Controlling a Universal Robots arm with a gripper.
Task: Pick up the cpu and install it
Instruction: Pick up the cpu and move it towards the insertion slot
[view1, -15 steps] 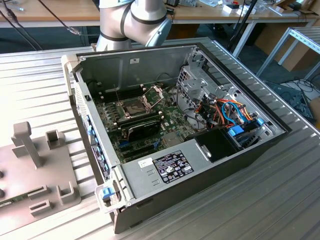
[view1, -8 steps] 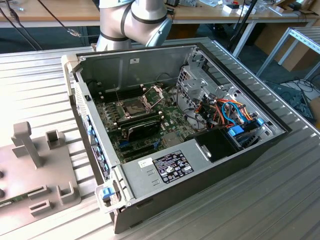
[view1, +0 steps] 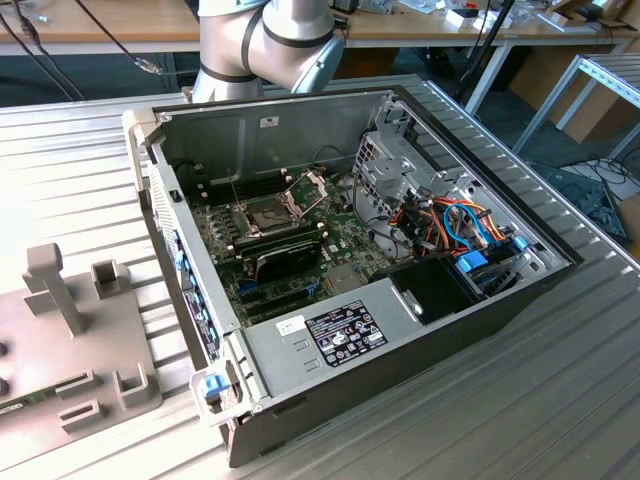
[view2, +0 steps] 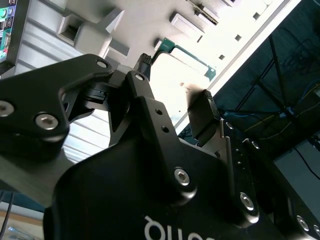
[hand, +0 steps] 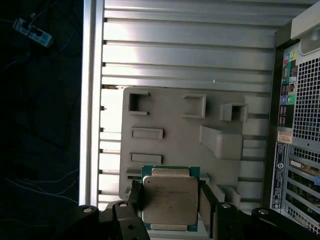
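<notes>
The cpu (hand: 170, 200), a small square chip with a dull silver top on a green board, is held in my gripper above the grey fixture plate (hand: 175, 120). In the first wrist view my gripper (hand: 170, 196) is closed on the chip, one black fingertip on each side of it. In the second wrist view the closed gripper (view2: 175, 85) shows the chip's green edge (view2: 186, 54) beyond the fingertips. In the exterior view the open computer case (view1: 400, 330) holds the motherboard, whose socket (view1: 268, 212) has its metal frame (view1: 310, 185) swung up.
The grey fixture plate (view1: 70, 340) with raised blocks sits on the ribbed metal table (view1: 560, 400), at the exterior view's left of the case. The arm's base (view1: 265, 40) stands behind the case. Drive cage and cables (view1: 450, 225) fill the case's right side.
</notes>
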